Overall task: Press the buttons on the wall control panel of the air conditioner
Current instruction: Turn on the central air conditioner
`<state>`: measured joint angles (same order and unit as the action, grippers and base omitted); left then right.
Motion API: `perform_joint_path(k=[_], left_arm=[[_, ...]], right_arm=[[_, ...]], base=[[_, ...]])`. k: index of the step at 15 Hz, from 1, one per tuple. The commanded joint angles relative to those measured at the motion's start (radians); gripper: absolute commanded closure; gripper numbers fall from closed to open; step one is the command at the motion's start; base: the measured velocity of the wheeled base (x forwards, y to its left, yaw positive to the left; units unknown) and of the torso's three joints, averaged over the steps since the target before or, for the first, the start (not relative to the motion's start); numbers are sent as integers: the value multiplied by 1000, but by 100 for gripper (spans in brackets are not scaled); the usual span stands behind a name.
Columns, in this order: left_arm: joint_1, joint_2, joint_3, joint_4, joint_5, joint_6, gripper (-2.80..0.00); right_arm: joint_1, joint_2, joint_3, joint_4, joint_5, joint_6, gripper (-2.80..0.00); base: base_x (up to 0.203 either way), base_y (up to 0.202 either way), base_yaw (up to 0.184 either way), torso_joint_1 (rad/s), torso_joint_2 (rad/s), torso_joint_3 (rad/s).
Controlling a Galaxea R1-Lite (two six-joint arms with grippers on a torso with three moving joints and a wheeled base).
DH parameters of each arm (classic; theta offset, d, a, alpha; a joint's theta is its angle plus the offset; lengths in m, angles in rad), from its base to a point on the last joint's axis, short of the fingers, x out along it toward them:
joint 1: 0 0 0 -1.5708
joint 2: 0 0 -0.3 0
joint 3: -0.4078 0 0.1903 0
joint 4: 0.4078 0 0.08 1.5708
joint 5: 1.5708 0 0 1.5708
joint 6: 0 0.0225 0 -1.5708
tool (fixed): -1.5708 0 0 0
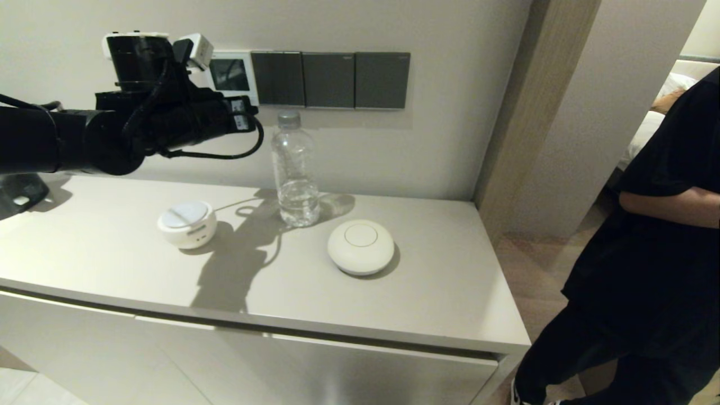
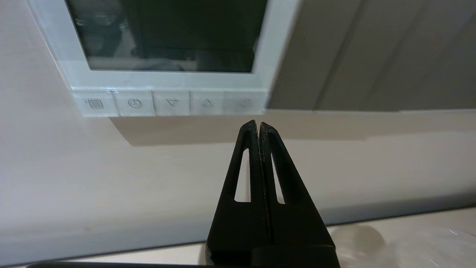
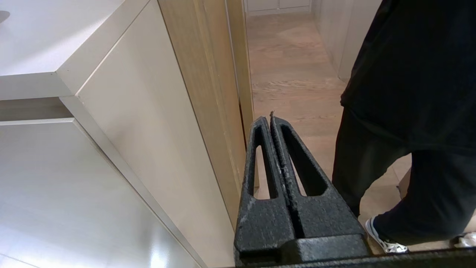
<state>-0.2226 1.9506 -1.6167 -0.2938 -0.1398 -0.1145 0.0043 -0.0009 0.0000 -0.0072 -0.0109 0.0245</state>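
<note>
The white wall control panel (image 1: 230,73) with a dark screen is on the wall, left of the dark grey switch plates (image 1: 329,79). In the left wrist view the panel (image 2: 167,80) fills the top, with its row of pale buttons (image 2: 171,103) along the bottom edge. My left gripper (image 2: 257,124) is shut and empty, its tips just below the rightmost button, over bare wall. In the head view the left gripper (image 1: 252,109) is at the panel's lower right corner. My right gripper (image 3: 270,118) is shut and empty, low beside the cabinet.
A clear water bottle (image 1: 293,169) stands on the countertop (image 1: 450,292) just below the switches. A small white round device (image 1: 187,224) and a white dome (image 1: 360,246) also sit there. A person in black (image 1: 664,236) stands at the right.
</note>
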Motion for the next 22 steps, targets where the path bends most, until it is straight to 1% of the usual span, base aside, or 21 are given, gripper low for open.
perform_joint_path(k=[1, 7, 9, 10, 14, 18, 22], left_arm=[[8, 18, -21, -1, 2, -4, 0], [35, 18, -47, 6, 0, -13, 0], [35, 19, -63, 15, 2, -48, 0], [35, 18, -66, 16, 2, -54, 0], [35, 2, -43, 5, 2, -54, 0], [2, -31, 4, 1, 2, -54, 0], [-11, -33, 18, 2, 3, -50, 0]], right_arm=[[0, 1, 3, 0, 0, 0, 0], [0, 1, 3, 0, 0, 0, 0], [0, 1, 3, 0, 0, 0, 0], [0, 1, 3, 0, 0, 0, 0], [0, 1, 3, 0, 0, 0, 0], [0, 1, 3, 0, 0, 0, 0], [0, 1, 3, 0, 0, 0, 0]], base=[[0, 0, 0, 0, 0, 0], [0, 0, 0, 0, 0, 0], [0, 0, 0, 0, 0, 0], [0, 0, 0, 0, 0, 0], [0, 0, 0, 0, 0, 0], [0, 0, 0, 0, 0, 0], [0, 0, 0, 0, 0, 0]])
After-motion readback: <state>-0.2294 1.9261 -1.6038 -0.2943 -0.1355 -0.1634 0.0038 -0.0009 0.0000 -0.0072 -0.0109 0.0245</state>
